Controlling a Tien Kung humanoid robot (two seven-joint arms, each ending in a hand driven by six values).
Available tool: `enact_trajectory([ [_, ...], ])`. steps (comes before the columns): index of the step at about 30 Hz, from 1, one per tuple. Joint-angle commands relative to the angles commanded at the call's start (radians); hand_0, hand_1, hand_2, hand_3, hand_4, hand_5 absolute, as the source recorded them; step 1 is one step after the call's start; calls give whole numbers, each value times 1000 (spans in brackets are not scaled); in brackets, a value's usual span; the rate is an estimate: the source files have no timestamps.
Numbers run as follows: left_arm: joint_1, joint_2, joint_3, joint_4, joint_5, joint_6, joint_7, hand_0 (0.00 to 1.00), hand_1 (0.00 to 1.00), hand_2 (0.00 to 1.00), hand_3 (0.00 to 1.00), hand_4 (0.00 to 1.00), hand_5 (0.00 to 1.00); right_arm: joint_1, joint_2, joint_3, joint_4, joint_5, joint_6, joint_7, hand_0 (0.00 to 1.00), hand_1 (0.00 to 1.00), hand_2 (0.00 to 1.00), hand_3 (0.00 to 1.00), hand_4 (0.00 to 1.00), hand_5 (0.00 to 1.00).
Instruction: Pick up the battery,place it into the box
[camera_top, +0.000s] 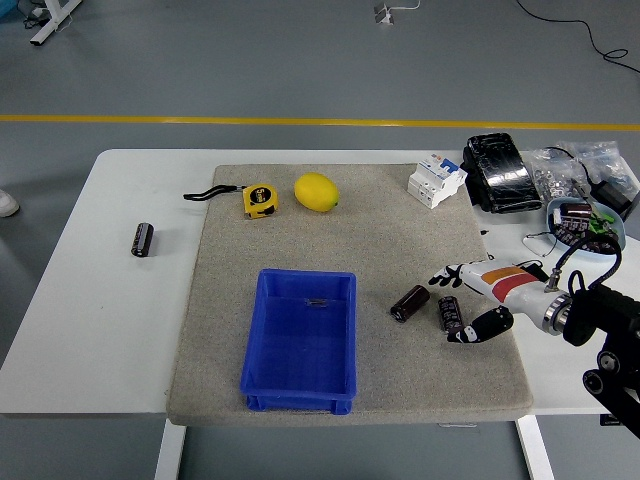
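Two dark cylindrical batteries lie on the grey mat right of the blue box (300, 340): one (409, 303) tilted, one (449, 312) closer to my hand. A third battery (143, 240) lies on the white table at far left. My right hand (462, 303) is low over the mat, fingers spread, straddling the nearer battery with the thumb below it and the fingers above. It holds nothing. The box is open and holds no battery. The left arm is out of view.
A yellow tape measure (259, 200) and a lemon (316, 192) lie at the mat's back. A white circuit breaker (436, 180), a black pack (501, 172), bags of parts (575, 170) and a bowl (585, 222) crowd the right rear.
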Motion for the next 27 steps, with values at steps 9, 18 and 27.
enact_trajectory([
  [9,-3,1,-4,-1,8,-2,3,616,572,634,620,629,667,9,9,-11,-37,-3,-23,3,688,642,692,767,998,164],
  [18,-4,0,-9,-2,19,-4,6,615,573,633,620,628,668,11,18,-16,-67,8,-34,8,641,589,645,739,998,162],
  [27,-5,0,-16,-3,31,-8,10,615,573,633,620,628,669,9,22,-22,-79,18,-52,15,624,574,619,717,992,157],
])
